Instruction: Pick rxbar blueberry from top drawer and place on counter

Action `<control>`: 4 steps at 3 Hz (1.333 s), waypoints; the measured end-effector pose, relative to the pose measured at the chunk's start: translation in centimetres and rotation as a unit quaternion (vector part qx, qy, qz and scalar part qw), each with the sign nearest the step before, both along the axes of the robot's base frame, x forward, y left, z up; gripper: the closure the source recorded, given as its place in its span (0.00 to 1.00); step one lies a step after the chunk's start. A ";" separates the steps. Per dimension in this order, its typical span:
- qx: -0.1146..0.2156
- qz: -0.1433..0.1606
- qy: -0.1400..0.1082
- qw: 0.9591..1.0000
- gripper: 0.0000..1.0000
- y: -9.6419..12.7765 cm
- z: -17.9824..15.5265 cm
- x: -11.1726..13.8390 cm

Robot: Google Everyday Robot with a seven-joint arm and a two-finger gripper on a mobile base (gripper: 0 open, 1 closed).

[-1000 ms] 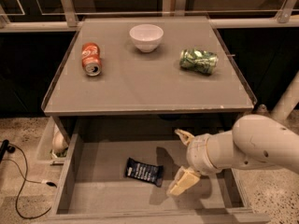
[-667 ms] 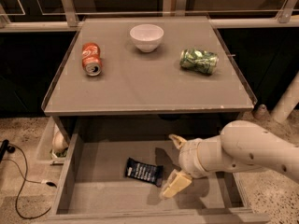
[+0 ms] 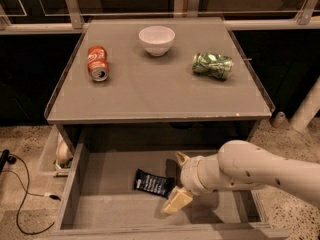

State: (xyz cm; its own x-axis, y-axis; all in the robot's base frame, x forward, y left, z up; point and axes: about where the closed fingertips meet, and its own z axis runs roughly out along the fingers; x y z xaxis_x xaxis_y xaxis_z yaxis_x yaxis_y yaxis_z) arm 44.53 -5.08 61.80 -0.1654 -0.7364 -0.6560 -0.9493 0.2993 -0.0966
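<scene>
The rxbar blueberry (image 3: 154,183), a flat dark wrapper with white print, lies on the bottom of the open top drawer (image 3: 105,204), near its middle. My gripper (image 3: 179,180) is inside the drawer, just right of the bar's right end. Its two pale fingers are spread apart, one finger (image 3: 181,158) behind the bar's end and the other (image 3: 177,202) in front of it. The fingers hold nothing. The white arm comes in from the right. The counter (image 3: 150,91) is above the drawer.
On the counter lie a red soda can (image 3: 97,62) at the left, a white bowl (image 3: 157,39) at the back middle and a green patterned can (image 3: 213,65) at the right. A black cable (image 3: 20,194) runs over the floor at the left.
My gripper has moved left across the drawer toward the bar, and its open fingers now stand on both sides of the bar's right end. The bar has not moved.
</scene>
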 end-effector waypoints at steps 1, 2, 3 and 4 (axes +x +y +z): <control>-0.005 -0.017 -0.003 1.000 0.00 1.7 -2.2 1.1; -0.001 -0.020 -0.006 1.000 0.00 2.6 -2.4 1.5; -0.001 -0.020 -0.007 1.000 0.19 2.6 -2.3 1.5; -0.001 -0.020 -0.007 1.000 0.42 2.6 -2.3 1.5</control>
State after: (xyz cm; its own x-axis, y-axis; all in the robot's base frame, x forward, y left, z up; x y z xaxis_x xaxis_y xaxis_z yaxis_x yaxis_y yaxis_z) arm 46.07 -2.43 59.45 -0.1865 -0.7311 -0.6563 -0.9350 0.3371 -0.1098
